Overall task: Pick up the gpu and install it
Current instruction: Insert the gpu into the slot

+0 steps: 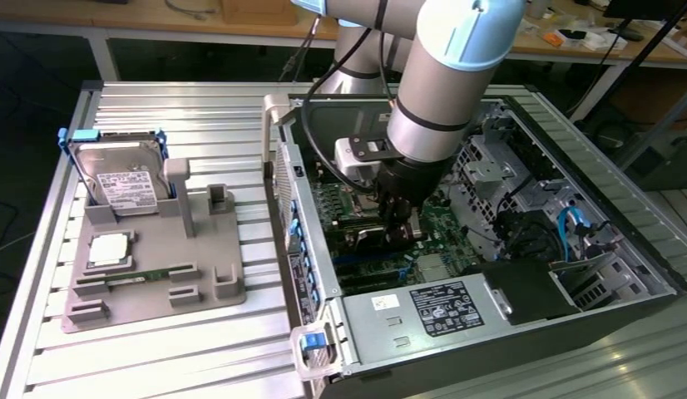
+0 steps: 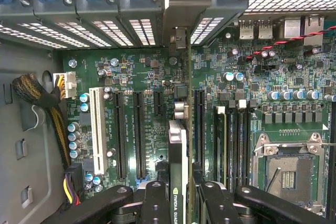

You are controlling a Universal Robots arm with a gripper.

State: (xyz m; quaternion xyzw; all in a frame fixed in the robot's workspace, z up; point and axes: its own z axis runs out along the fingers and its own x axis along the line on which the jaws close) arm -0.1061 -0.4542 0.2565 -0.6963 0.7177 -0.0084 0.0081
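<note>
- Worktop (image 1: 188,349): ribbed bare metal, dull sheen.
- Gpu (image 2: 177,148): black plastic shroud, pale metal bracket.
- Motherboard (image 2: 152,77): glossy green board.
- Fingers (image 2: 156,203): matt black.
- Holder (image 1: 155,291): matt grey plastic.

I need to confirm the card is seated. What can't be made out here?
- Whether the gpu is seated in the board: the wrist view sees it edge-on, with its connector edge hidden beneath it.
- The same joint, exterior view: covered by the arm and pincer.
- Drive label text, exterior view: too small.

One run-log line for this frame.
phase: install | gripper: shut on gpu | position: edge-down over motherboard, inside case | seated: cannot tell
</note>
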